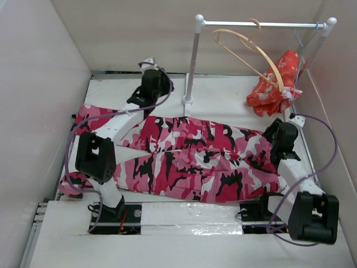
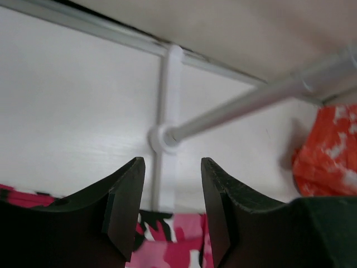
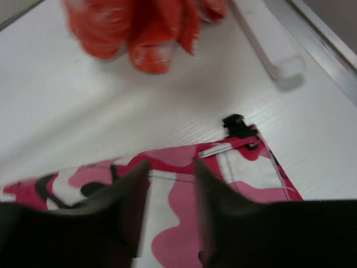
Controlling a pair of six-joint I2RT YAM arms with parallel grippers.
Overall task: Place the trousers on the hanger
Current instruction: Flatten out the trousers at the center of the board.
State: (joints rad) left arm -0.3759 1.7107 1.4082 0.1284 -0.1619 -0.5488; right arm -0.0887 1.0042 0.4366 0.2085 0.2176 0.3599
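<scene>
Showing the white table from above, with the trousers spread flat across the middle of the frame, reaching from the left edge of the table to its right side. A white garment rail stands behind them at upper centre. The hanger hangs tilted from the rail's bar at upper right, well apart from the trousers. An orange-red cloth hangs bunched just below the hanger's lower end.

The left gripper is raised over the upper edge of the trousers, left of centre in the overhead view. Its fingers stand moderately apart with the rail's base, the white table and some camouflage fabric seen between them. The camouflage fabric lies below and beyond the tips, at the bottom of the left wrist view, not touching them.

The right gripper is at the right end of the trousers. Its fingers, blurred, are parted by a narrow gap. Flat pink cloth shows through the gap. A corner of the trousers with a black drawstring end lies just to the right of the tips.
</scene>
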